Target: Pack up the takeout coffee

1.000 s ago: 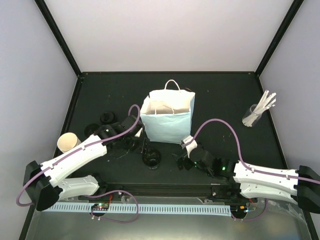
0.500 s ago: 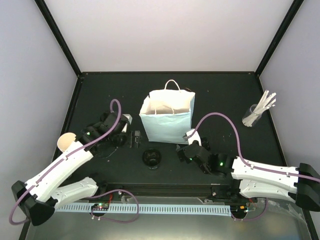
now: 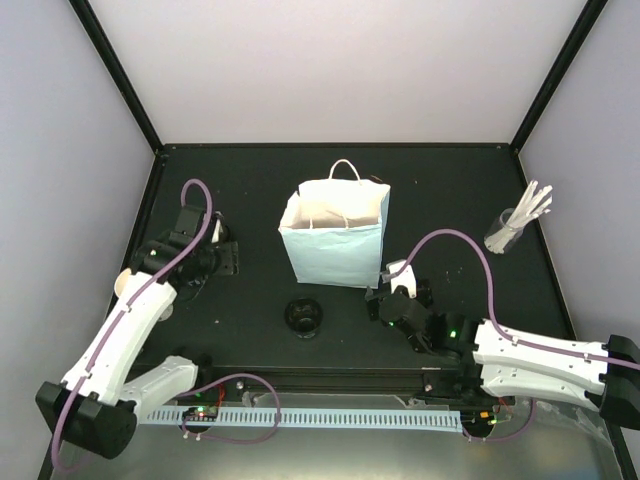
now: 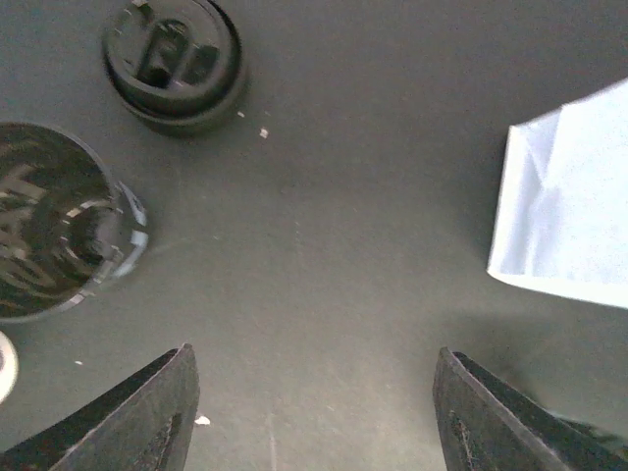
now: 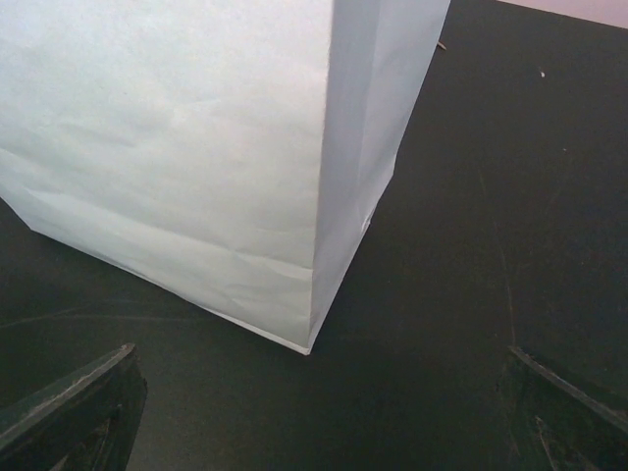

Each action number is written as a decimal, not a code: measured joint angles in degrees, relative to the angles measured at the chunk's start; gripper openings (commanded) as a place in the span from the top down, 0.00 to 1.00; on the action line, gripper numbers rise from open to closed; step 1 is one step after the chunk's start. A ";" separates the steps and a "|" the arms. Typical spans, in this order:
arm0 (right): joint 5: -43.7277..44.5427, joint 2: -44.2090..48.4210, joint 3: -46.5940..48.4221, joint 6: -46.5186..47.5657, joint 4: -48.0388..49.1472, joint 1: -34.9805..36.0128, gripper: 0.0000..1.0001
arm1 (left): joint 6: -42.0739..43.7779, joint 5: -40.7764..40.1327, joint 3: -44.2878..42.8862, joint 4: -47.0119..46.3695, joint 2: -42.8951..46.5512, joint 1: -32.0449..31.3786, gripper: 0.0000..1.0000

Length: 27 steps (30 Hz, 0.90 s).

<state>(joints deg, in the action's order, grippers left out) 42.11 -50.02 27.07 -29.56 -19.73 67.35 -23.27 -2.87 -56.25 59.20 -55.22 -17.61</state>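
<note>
A cream paper cup (image 3: 123, 285) stands at the table's left edge, partly hidden behind my left arm. An open, clear empty cup sits alone at front centre. The left wrist view shows a black lid (image 4: 175, 61) and an open, clear plastic cup (image 4: 59, 235) on the table. My left gripper (image 3: 227, 258) (image 4: 314, 351) hovers open beside them, with only bare table between its fingers. My right gripper (image 3: 385, 300) (image 5: 319, 350) is open, facing the bag's near right corner without touching it.
The light-blue paper bag (image 3: 335, 240) (image 5: 196, 147) (image 4: 569, 206) stands open at the table's centre. A clear glass of white sticks (image 3: 510, 228) is at the back right. Black frame posts mark the table's edges.
My left arm swung from beside the front-centre cup back to the left side of the table. The right gripper shifted slightly right, away from the bag's corner.
</note>
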 measured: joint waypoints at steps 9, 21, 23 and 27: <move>-0.61 1.92 -1.29 0.15 1.33 0.00 0.00 | 3.13 -7.63 -8.02 -0.96 -12.33 4.22 0.08; -1.84 5.09 -2.84 0.72 2.23 0.00 0.00 | 10.47 -3.85 -24.22 -0.50 -37.18 13.25 0.01; -1.97 5.18 -3.02 0.76 2.51 0.00 0.00 | 11.98 -2.38 -24.90 -0.31 -40.26 14.21 0.01; -2.21 5.22 -3.10 0.94 2.67 0.00 0.00 | 14.25 -0.83 -27.32 0.81 -45.83 15.39 0.01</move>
<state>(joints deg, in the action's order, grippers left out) 39.90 -44.80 23.97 -28.62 -17.06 67.35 -9.02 -3.70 -83.57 60.01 -101.06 -2.22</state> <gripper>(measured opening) 0.999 0.987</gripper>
